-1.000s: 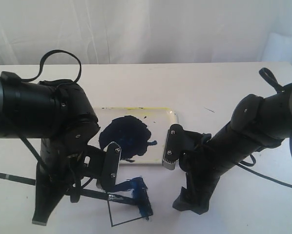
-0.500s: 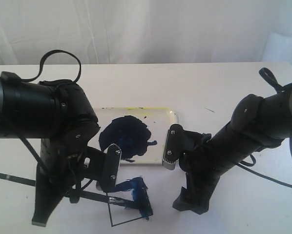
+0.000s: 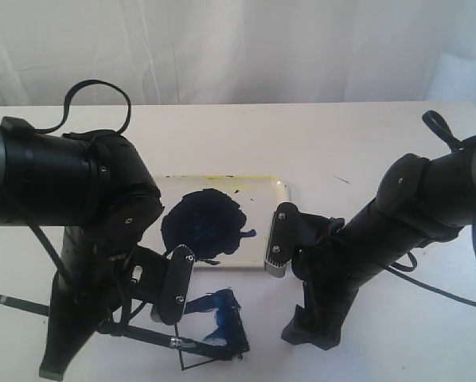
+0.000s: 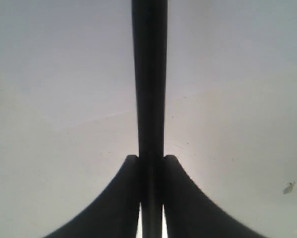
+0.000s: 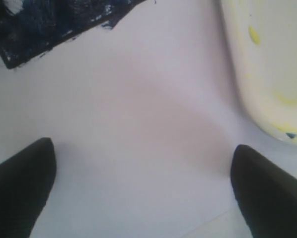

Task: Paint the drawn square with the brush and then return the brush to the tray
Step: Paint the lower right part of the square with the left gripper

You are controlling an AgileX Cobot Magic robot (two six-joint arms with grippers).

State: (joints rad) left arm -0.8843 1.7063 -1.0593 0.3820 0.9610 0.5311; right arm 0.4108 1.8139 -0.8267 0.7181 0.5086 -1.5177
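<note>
Showing the drawn square (image 3: 212, 328), a thin black outline on white paper, just off the tray's (image 3: 279, 191) edge nearest the camera. Dark blue covers the part of the square closest to the tray and runs down one side; the rest is bare white, so the painting looks partway done. The brush (image 3: 142, 334), a long thin black stick, lies low and nearly flat across the half of the square farther from the tray, probably so the bristles can drag paint over it. The left gripper (image 4: 151, 161) is clamped on the handle, its jaws pressed against both sides. Inside the tray sits a big dark paint blob (image 3: 204, 223). The right gripper (image 5: 143, 163) rests beside the tray's short end, jaws spread wide with nothing between them, seemingly parked clear of the stroke.
</note>
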